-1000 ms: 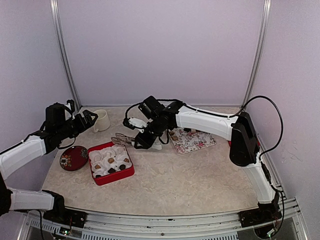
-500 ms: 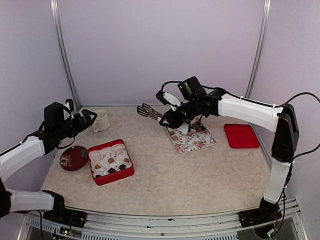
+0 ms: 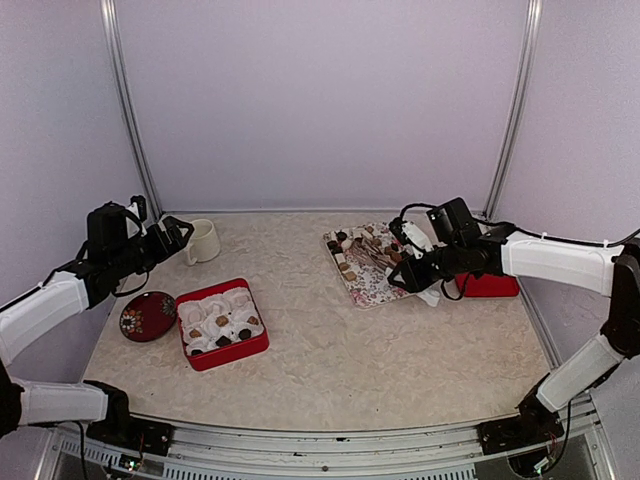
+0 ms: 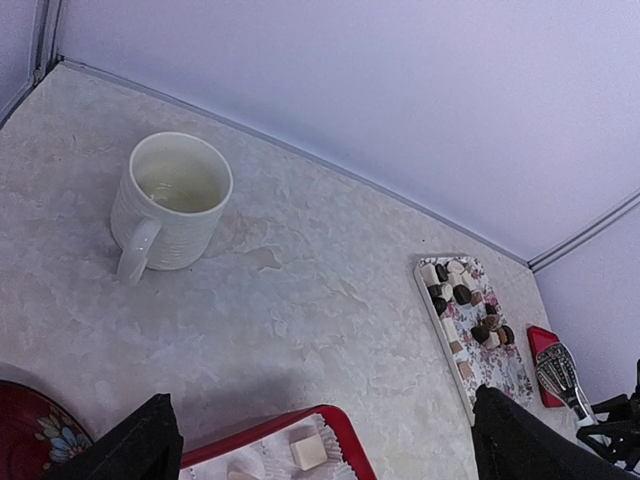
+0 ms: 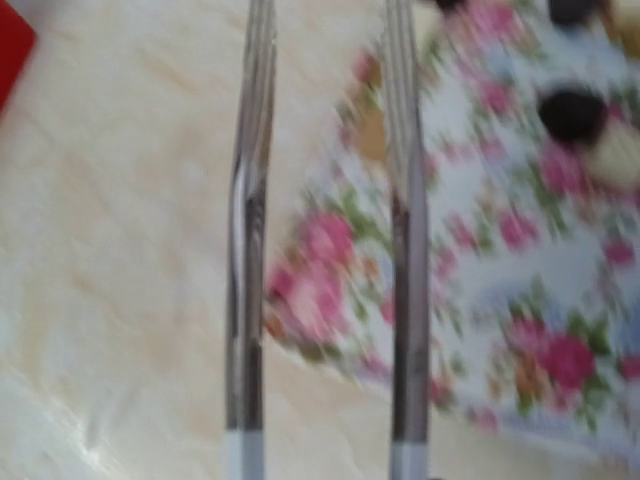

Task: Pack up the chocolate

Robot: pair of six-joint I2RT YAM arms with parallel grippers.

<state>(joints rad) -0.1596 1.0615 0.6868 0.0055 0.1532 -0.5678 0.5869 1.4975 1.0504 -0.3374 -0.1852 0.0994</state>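
Note:
Several small dark, tan and cream chocolate pieces [image 3: 348, 252] lie on a floral tray [image 3: 372, 288]; they also show in the left wrist view [image 4: 462, 295]. More pieces sit in white paper cups in the red box [image 3: 257, 345]. My right gripper [image 3: 408, 272] is shut on metal tongs [image 3: 383, 256], whose two arms [image 5: 248, 250] are spread over the tray's edge [image 5: 330, 300]; that view is blurred. I see nothing between the tong arms. My left gripper [image 3: 178, 236] is open and empty, held above the table near the mug; its fingers [image 4: 140, 450] frame the box corner [image 4: 345, 430].
A cream mug [image 3: 203, 240] stands at the back left. A dark red oval dish [image 3: 147, 316] lies left of the box. A red lid [image 3: 492, 286] lies right of the floral tray, behind my right gripper.
My right arm has swung the tongs from beside the red box, up over the tray's back, then down to the tray's right side. The left arm has not moved.

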